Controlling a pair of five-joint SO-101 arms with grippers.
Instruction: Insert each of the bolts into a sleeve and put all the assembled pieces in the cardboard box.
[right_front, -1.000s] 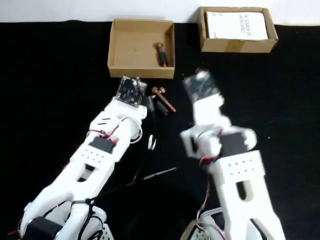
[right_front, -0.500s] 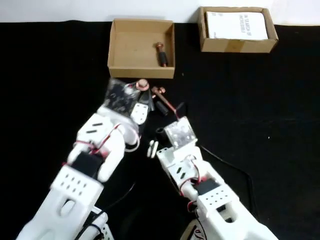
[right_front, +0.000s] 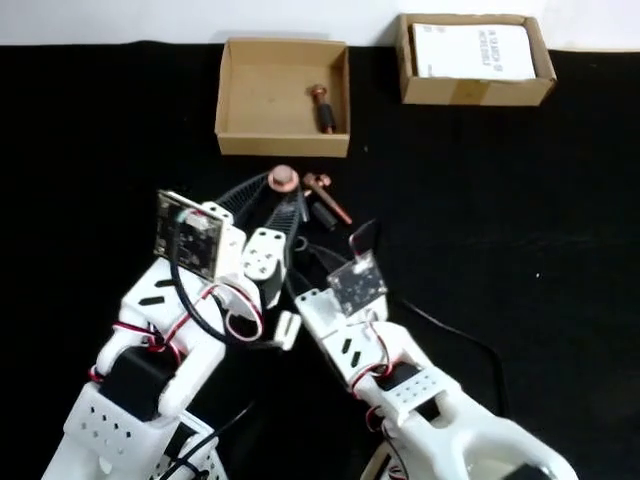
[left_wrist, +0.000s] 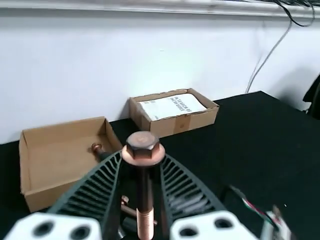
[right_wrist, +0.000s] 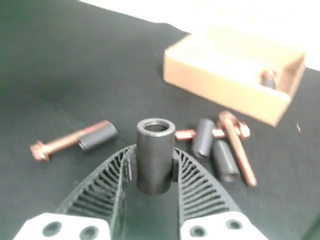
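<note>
**Bolt clamped in left gripper, sleeve clamped in right, one piece boxed**

Clamped in left gripper (left_wrist: 142, 167): copper bolt (left_wrist: 143, 150). Shank upright between the ribbed fingers, hex head on top, just above the fingertips. In the high view, bolt head near the front wall of the cardboard box (right_front: 262, 100), outside it.

Pinched in right gripper (right_wrist: 154, 162): dark sleeve (right_wrist: 155, 150). Upright, open bore facing up, gripped on both sides at about mid-height. In the high view, right arm beside the left arm, both pointing toward the cardboard box, grippers near each other but apart.

Cardboard box at the far side of the black table (right_front: 560, 250). Inside it, one assembled piece (right_front: 322, 108), lying by the wall on the second box's side.

Loose on the table between cardboard box and grippers:
- two loose sleeves (right_wrist: 203, 136) side by side
- two loose bolts (right_wrist: 235, 145) beside the sleeves, one partly behind them
- lone bolt (right_wrist: 55, 144) well apart from that pile, with a short sleeve (right_wrist: 97, 136) at its shank end. Cannot tell whether inserted or merely touching.

Second box (right_front: 470, 92) at the table's far edge, apart from the cardboard box, with a printed sheet (right_front: 470, 50) inside.
</note>
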